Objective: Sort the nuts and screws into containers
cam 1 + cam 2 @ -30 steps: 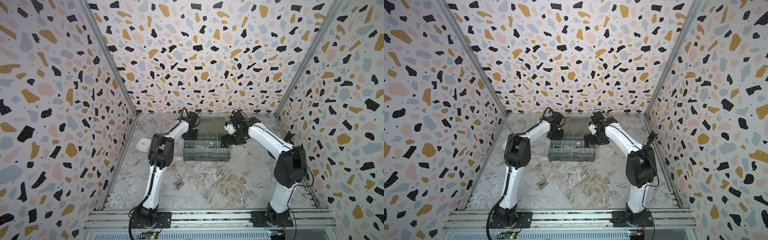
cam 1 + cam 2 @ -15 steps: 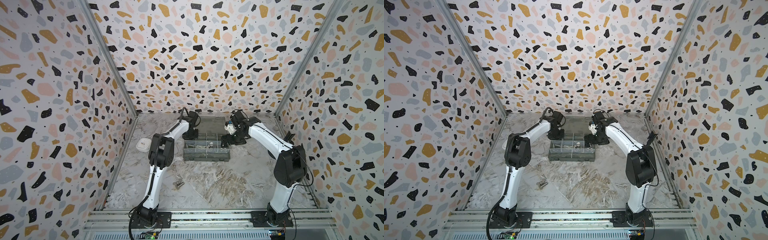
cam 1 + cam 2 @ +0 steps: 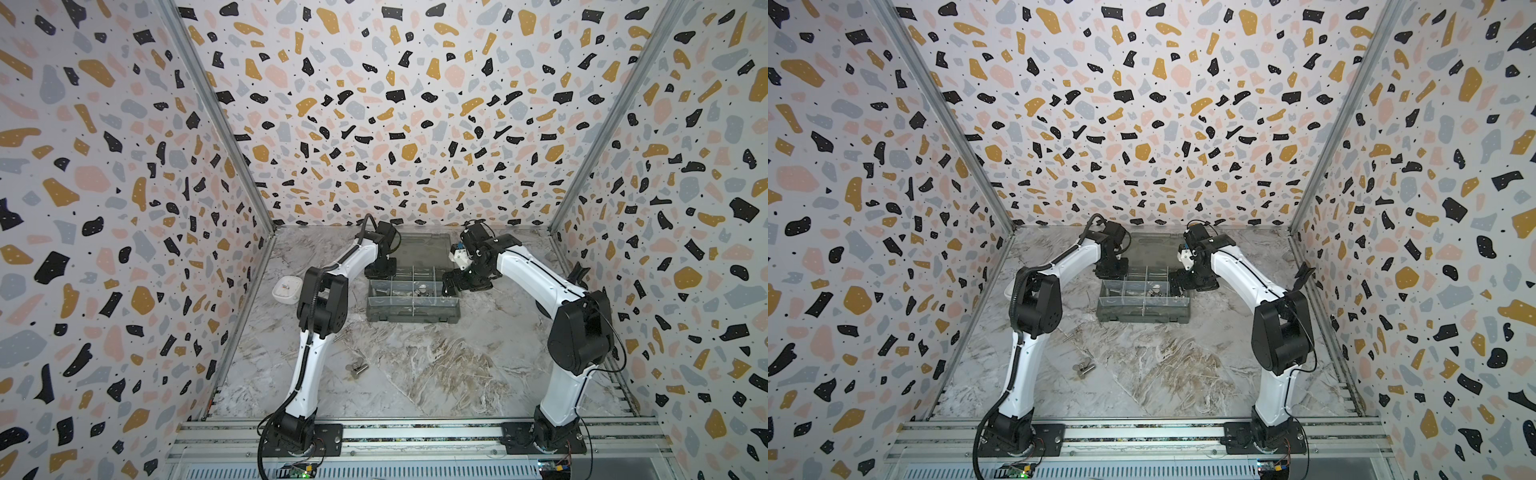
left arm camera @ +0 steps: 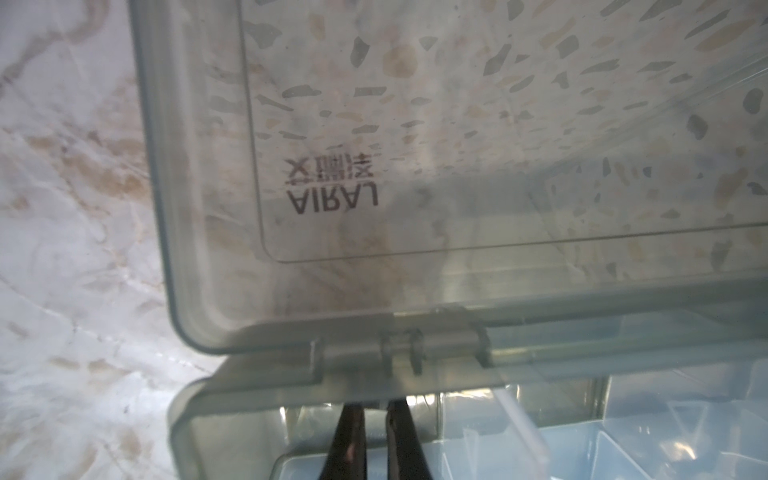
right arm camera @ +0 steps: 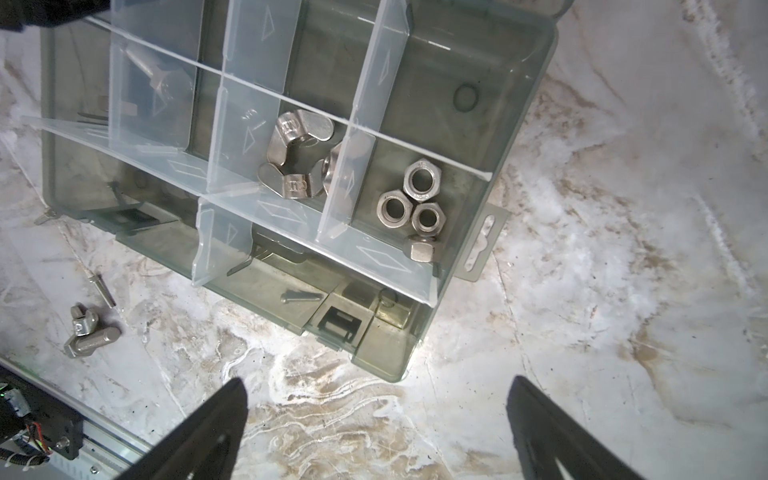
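The left gripper [image 4: 376, 415] is pinched closed at the hinged rim of the organiser box [image 3: 413, 309], mid-frame in both top views. The right gripper [image 5: 378, 432] is spread wide. Hex nuts [image 5: 415, 203] and wing nuts [image 5: 297, 158] sit in neighbouring compartments [image 5: 457, 208], and loose screws [image 3: 361, 368] lie lower-left of the box.

Both top views bright and even, walls [image 3: 83, 208] bowing at the edges. Left wrist view hazy, blurred through the lid [image 4: 457, 145]; right wrist sharp, bench [image 5: 582, 249] glaring white.
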`<move>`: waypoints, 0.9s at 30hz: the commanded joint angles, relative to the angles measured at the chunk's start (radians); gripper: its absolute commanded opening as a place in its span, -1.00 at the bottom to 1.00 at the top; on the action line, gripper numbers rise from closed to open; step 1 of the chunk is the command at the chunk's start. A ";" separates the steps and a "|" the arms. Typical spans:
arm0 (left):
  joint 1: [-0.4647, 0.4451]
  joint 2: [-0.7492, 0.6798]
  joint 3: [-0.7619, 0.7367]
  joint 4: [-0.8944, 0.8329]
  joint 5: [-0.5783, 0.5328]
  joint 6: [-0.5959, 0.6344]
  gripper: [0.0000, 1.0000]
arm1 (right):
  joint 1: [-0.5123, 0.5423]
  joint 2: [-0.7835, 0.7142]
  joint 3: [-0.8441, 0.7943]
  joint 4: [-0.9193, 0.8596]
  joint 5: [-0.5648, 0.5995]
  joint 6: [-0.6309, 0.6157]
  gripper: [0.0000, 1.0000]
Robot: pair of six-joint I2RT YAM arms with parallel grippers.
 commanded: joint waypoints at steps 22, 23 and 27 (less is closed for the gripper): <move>0.002 -0.224 -0.031 -0.016 -0.024 0.004 -0.98 | 0.003 -0.066 -0.038 0.000 -0.025 -0.003 0.97; -0.001 -0.236 -0.042 -0.018 -0.025 0.005 -0.98 | 0.007 -0.070 -0.041 0.000 -0.024 -0.002 0.97; -0.025 -0.294 -0.110 -0.021 -0.041 0.005 -0.98 | 0.024 -0.085 -0.064 0.006 -0.023 0.005 0.97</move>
